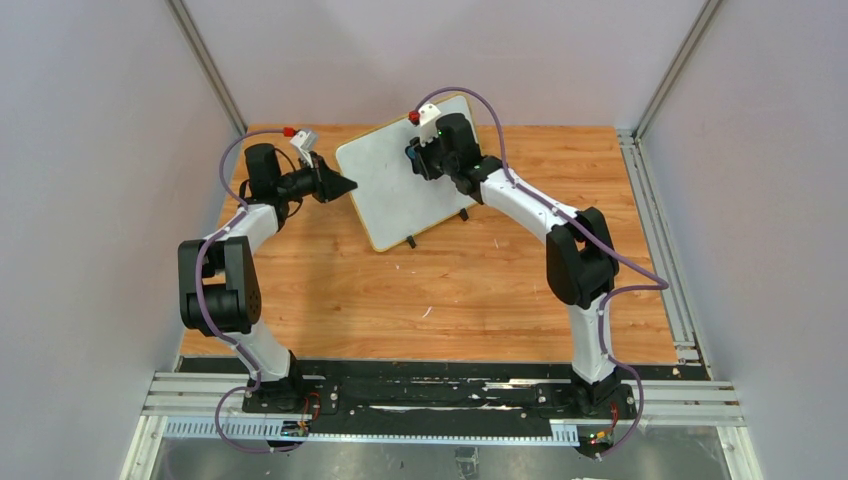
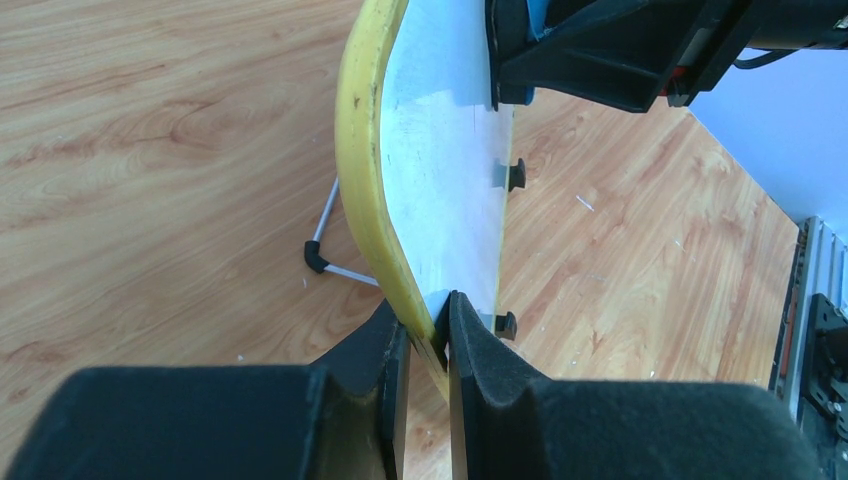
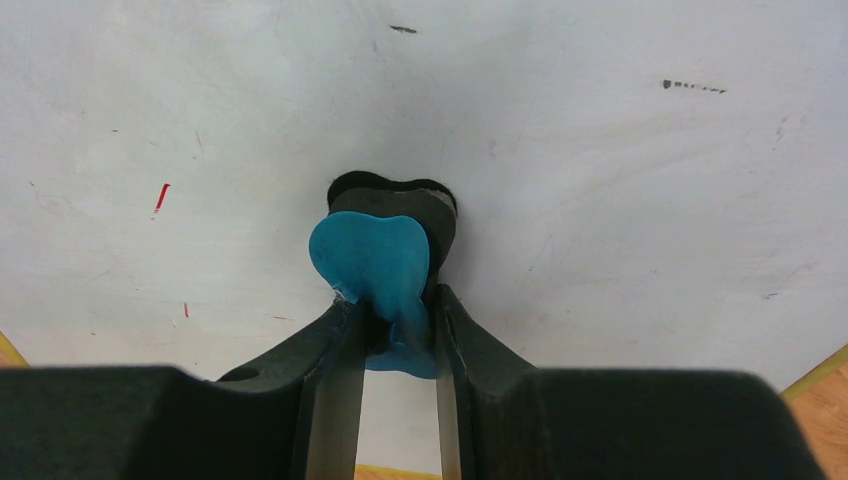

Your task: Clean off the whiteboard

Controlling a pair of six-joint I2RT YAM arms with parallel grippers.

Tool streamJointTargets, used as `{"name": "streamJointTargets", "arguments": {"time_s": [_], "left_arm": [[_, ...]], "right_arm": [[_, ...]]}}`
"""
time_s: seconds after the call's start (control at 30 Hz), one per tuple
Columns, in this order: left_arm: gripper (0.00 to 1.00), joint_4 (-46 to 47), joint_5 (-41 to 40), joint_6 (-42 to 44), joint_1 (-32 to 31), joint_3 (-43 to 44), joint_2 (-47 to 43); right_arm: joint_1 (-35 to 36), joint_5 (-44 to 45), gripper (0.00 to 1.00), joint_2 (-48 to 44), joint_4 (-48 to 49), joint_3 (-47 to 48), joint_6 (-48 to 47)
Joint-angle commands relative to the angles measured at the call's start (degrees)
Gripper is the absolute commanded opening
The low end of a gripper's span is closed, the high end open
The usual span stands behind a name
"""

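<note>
Pinching the whiteboard (image 2: 440, 180) frame edge, left gripper (image 2: 428, 325) closed tight; right gripper (image 3: 392, 305) clamps blue eraser (image 3: 368, 258) against board face.

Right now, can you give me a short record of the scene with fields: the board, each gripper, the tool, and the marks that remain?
whiteboard: propped up, tilted, on the wooden table
left gripper: shut on the whiteboard's yellow frame edge
right gripper: shut on the blue eraser
blue eraser: apparently held against the white surface
red marks: a few small ones, left of the blue eraser in the right wrist view
</note>
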Motion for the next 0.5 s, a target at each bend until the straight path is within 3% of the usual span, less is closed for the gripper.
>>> {"name": "streamJointTargets", "arguments": {"time_s": [0.0,0.47], "left_arm": [[0.00,-3.9,-2.2,6.1,-0.2,-0.9,-0.2],[0.00,-3.9,-2.2,6.2,-0.5,-0.9,-0.3]], "right_arm": [[1.0,2.0,0.01,0.1,0.1,0.1,0.6],[7.9,1.6,0.01,2.8,-2.3,8.2,1.2]]}}
